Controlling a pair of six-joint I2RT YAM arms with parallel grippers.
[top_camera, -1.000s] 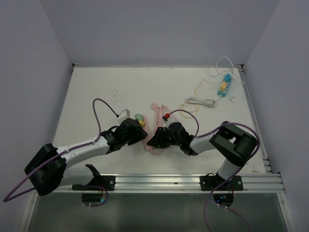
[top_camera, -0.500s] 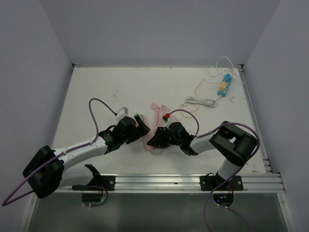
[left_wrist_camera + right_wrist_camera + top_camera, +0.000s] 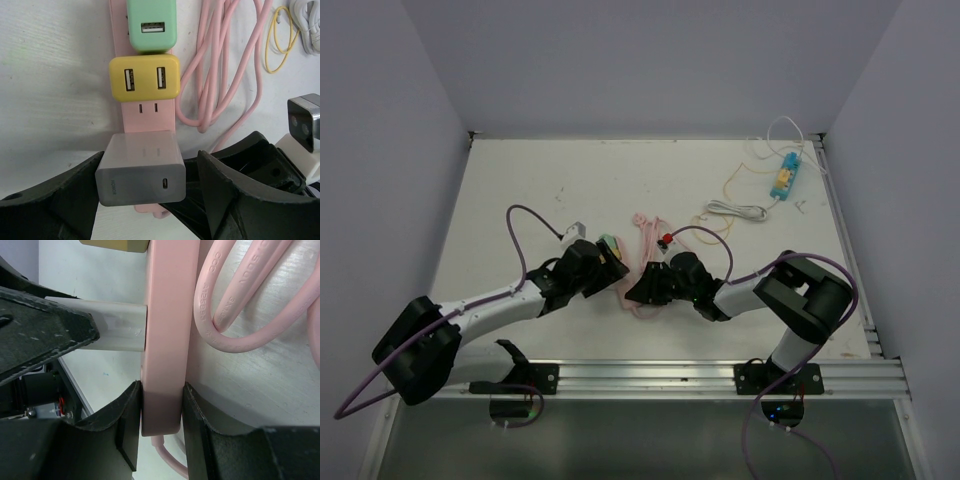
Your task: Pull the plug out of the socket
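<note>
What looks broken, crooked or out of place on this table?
Nothing looks damaged or spilled. The grey charger sits flush in the pink power strip, and the yellow charger and green charger look seated too. One untidy thing is the pink cord, lying in loose loops beside the strip.

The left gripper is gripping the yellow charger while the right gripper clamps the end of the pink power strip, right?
Not quite. The left wrist view shows the left gripper on the white charger, not the yellow charger. The right gripper does clamp the end of the pink power strip.
</note>
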